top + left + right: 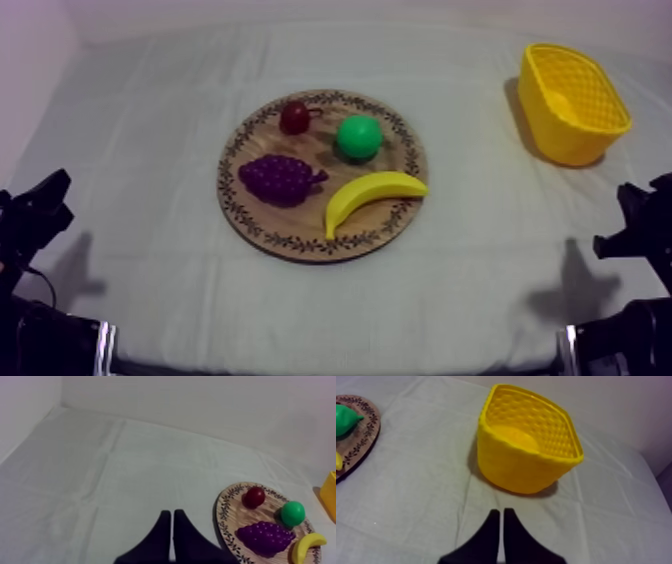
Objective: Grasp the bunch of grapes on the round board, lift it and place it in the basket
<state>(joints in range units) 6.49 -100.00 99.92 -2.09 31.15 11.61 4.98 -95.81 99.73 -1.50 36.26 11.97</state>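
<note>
Left fingers (163, 530): pressed together in a narrow wedge, holding nothing, over the table (150, 130). One board (300, 243) carries one bunch of grapes (280, 180) on its left half, then one small red fruit (294, 117), one pear (358, 137) and one banana (372, 195). We judge the grapes light, stiff and knobbly, best gripped across the broad middle. One basket (560, 130) stands well apart. Right fingers (492, 528): likewise together, holding nothing.

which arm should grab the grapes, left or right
Probably left: the grapes lie on the left half of the board, toward the left tool, while the banana and pear sit between them and the right tool. The basket stands at the right, though, so the carry crosses the table.
</note>
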